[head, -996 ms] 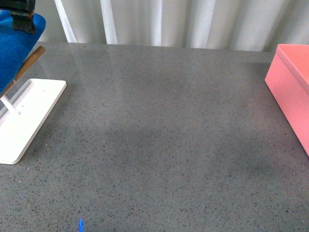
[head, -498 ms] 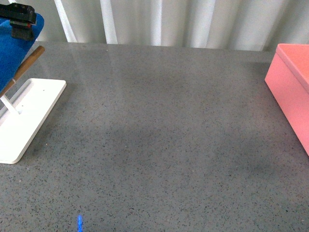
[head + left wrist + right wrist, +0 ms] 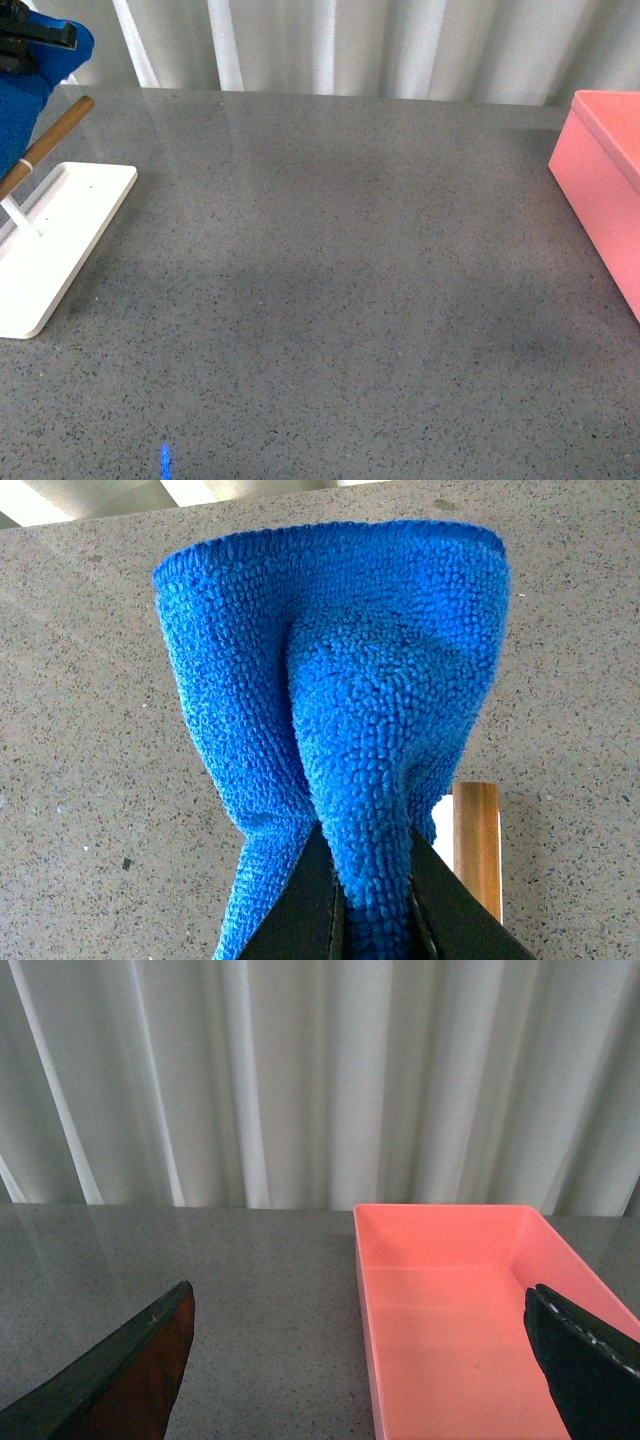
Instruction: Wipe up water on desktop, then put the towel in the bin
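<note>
While the left end effector [image 3: 372, 912] clamps the towel [image 3: 340, 680] above the counter [image 3: 330, 280], the right end effector [image 3: 350, 1380] gapes wide, facing the bin [image 3: 450, 1290].

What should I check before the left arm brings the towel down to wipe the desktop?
1. Grip on the towel: ok. It is bunched and clamped in the left gripper.
2. Towel free of the wooden rod: cannot tell. The two sit close together in both views.
3. Water located on the desktop: cannot tell. No puddle stands out on the speckled surface.
4. Wiping area free of objects: ok. The middle of the desktop is bare.
5. Bin ready: ok. It is open-topped, with nothing inside.
6. Right gripper out of the way: ok. It is open, holds nothing, and is over by the bin.
</note>
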`<act>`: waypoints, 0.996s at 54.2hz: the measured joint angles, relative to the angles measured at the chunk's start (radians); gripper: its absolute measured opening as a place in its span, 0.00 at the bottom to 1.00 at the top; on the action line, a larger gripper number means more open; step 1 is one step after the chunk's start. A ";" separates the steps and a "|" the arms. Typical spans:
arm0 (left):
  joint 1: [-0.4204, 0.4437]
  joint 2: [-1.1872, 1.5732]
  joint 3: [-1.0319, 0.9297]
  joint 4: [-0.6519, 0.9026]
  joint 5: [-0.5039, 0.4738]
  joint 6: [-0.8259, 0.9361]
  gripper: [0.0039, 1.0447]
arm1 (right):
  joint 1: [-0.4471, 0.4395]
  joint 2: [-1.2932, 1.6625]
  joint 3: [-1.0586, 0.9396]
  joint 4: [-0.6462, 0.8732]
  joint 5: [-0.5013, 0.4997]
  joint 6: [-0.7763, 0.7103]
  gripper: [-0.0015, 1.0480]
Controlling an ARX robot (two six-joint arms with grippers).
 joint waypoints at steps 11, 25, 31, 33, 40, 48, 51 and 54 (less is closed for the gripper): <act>0.000 -0.033 0.000 0.000 0.026 0.005 0.05 | 0.000 0.000 0.000 0.000 0.000 0.000 0.93; 0.029 -0.130 0.057 -0.017 0.054 -0.008 0.05 | 0.000 0.000 0.000 0.000 0.000 0.000 0.93; 0.041 -0.198 0.069 -0.019 0.074 -0.050 0.05 | 0.000 0.000 0.000 0.000 0.000 0.000 0.93; 0.040 -0.229 0.067 -0.010 0.074 -0.063 0.05 | 0.000 0.000 0.000 0.000 0.000 0.000 0.93; -0.015 -0.375 -0.008 0.043 0.105 -0.128 0.05 | 0.000 0.000 0.000 0.000 0.000 0.000 0.93; -0.136 -0.497 -0.095 0.089 0.134 -0.219 0.05 | 0.000 0.000 0.000 0.000 0.000 0.000 0.93; -0.182 -0.525 -0.120 0.096 0.143 -0.252 0.05 | 0.000 0.000 0.000 0.000 0.000 0.000 0.93; -0.235 -0.555 -0.154 0.108 0.146 -0.290 0.05 | 0.000 0.000 0.000 0.000 0.000 0.000 0.93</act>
